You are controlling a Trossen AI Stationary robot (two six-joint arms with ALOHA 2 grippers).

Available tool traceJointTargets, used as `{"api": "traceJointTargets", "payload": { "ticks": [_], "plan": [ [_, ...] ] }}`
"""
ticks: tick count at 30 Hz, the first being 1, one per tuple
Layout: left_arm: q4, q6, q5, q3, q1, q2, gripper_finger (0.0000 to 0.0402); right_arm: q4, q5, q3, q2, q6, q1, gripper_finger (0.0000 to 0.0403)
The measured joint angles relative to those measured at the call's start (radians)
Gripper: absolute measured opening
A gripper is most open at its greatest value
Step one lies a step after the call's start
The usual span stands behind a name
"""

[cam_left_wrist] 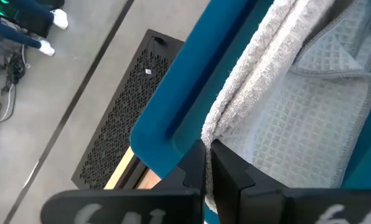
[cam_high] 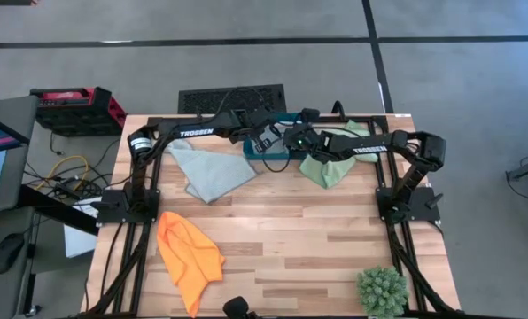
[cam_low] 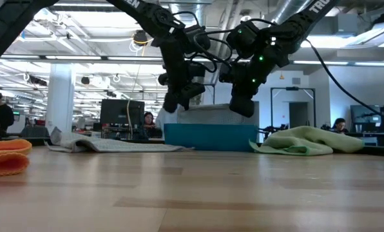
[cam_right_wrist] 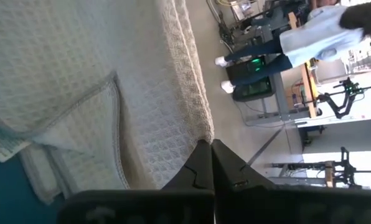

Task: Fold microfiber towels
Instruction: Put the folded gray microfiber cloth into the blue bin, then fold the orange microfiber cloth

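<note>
Folded towel [cam_left_wrist: 297, 118] in box [cam_high: 266, 152], towels [cam_high: 213, 170] either side, plant [cam_high: 383, 291] in front

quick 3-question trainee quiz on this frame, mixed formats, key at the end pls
1. True or false: the orange towel lies inside the teal box.
2. Which cloth lies nearest the right arm's base? A) the light green towel B) the orange towel C) the blue-grey towel spread on the table
3. Fill in: the left gripper and the right gripper both pinch a folded pale waffle-weave towel over the ____.

Key
1. False: it lies on the table's near left part, away from the box.
2. A
3. teal box; both grippers are shut on the towel's edge.
</note>
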Motion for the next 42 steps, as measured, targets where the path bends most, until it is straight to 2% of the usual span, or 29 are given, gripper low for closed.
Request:
{"api": "traceJointTargets", "payload": {
  "ticks": [15,23,29,31,37,42],
  "plan": [
    [0.018,-0.001,-0.006,0.001,0.050,0.010,0.0037,-0.005,-0.007,0.000,0.002,0.033,-0.025,0.0039],
    [0.065,0.015,-0.014,0.001,0.085,0.042,0.0090,-0.005,-0.009,0.000,0.002,0.033,-0.050,0.0073],
    [0.052,0.012,-0.010,0.000,0.090,0.058,0.0124,0.001,-0.012,0.000,0.003,0.059,-0.075,0.0122],
    [0.057,0.003,0.009,0.001,0.087,0.058,0.0129,0.007,-0.007,0.000,0.003,0.086,-0.081,0.0141],
    [0.074,0.066,0.161,0.002,0.057,0.042,0.0131,0.002,-0.008,0.000,-0.016,0.183,-0.072,0.0181],
    [0.012,0.069,0.170,0.002,0.018,-0.004,0.0132,-0.107,-0.006,0.000,-0.122,0.254,-0.038,0.0188]
  ]
}}
